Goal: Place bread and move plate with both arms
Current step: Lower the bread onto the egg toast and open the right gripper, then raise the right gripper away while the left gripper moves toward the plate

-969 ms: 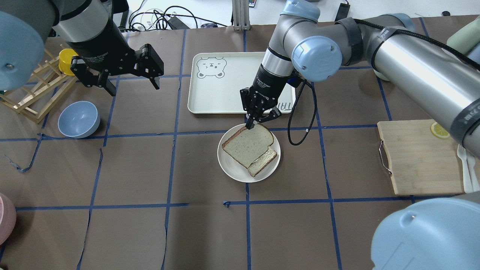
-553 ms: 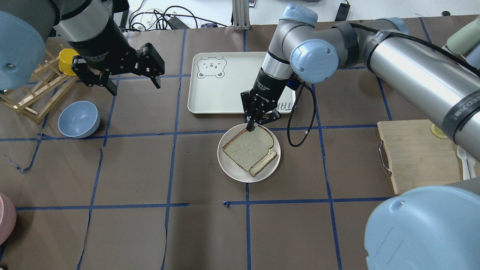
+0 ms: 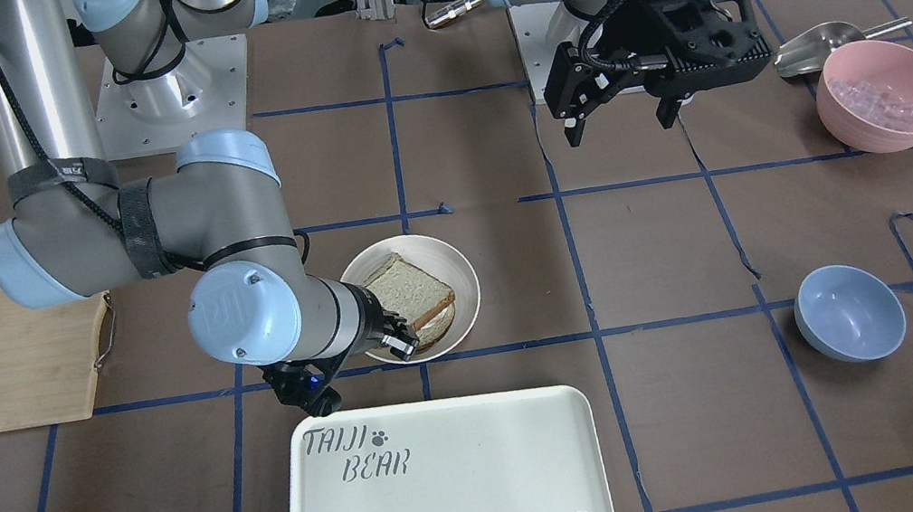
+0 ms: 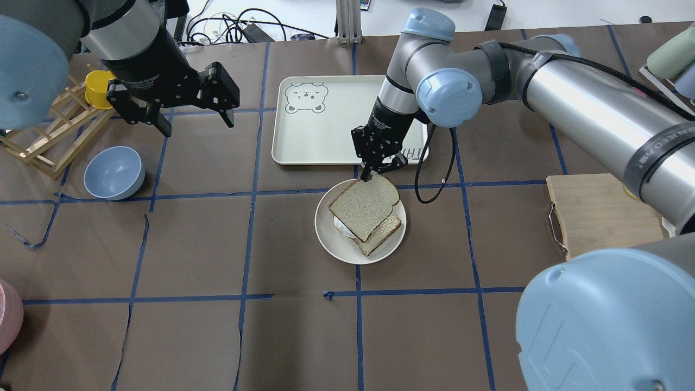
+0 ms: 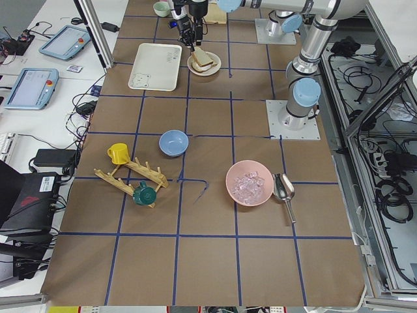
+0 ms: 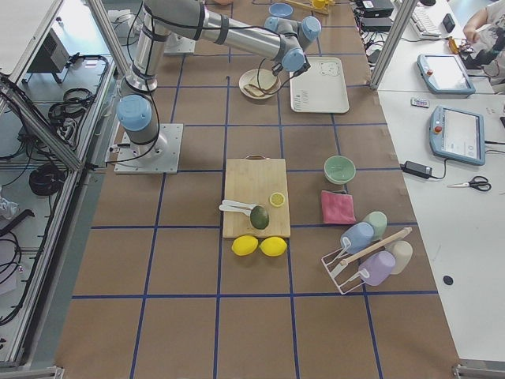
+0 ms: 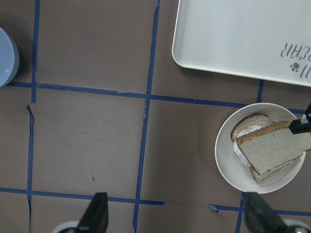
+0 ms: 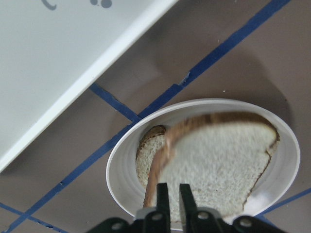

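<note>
The bread (image 4: 364,205) is a pale speckled slice with a brown crust, tilted over the round off-white plate (image 4: 327,234). Under it lies a like slice with egg (image 4: 384,232). My right gripper (image 4: 371,175) is shut on the bread's far crust edge, at the plate's far rim. The right wrist view shows its fingers (image 8: 162,194) pinching the bread (image 8: 214,165) above the plate (image 8: 115,171). My left gripper (image 4: 195,126) is open and empty, high over the table's far left; its view shows the plate (image 7: 228,165) and the bread (image 7: 274,148). In the front view the bread (image 3: 408,294) lies on the plate (image 3: 462,272).
The white bear-printed tray (image 4: 320,125) lies just beyond the plate. A blue bowl (image 4: 114,172) and a wooden rack (image 4: 51,133) with a yellow cup are at the left. A wooden cutting board (image 4: 608,228) is at the right. A pink bowl (image 3: 884,92) is near the left arm's base.
My right gripper has drawn back toward the tray with the bread's edge. The bread has slid that way and tilted, baring some white egg at its left. The left gripper has hardly moved.
</note>
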Robot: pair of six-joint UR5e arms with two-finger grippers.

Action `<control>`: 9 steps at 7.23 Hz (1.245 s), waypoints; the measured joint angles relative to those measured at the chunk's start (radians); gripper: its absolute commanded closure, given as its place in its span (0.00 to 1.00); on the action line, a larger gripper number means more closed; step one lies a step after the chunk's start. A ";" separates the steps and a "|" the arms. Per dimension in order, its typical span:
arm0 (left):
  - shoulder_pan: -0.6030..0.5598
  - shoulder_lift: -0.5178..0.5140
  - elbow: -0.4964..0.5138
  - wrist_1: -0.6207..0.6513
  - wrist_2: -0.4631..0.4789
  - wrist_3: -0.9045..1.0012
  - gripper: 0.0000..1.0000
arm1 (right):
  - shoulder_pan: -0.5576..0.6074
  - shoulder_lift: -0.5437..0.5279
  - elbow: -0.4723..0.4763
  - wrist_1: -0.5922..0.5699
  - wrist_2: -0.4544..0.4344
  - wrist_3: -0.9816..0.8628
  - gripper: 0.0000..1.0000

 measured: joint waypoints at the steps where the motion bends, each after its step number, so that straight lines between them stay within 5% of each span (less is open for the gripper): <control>1: 0.000 0.004 -0.006 0.000 0.001 0.001 0.00 | 0.000 0.005 0.010 -0.012 -0.005 -0.001 0.36; 2: 0.000 0.010 -0.014 0.000 0.001 0.001 0.00 | 0.000 0.006 0.016 -0.025 -0.014 -0.001 0.18; 4: -0.001 0.018 -0.019 -0.003 0.003 0.001 0.00 | -0.004 -0.021 0.009 -0.059 -0.128 -0.046 0.00; 9: 0.005 0.006 0.001 -0.069 0.001 0.004 0.00 | -0.148 -0.283 0.013 0.111 -0.303 -0.615 0.00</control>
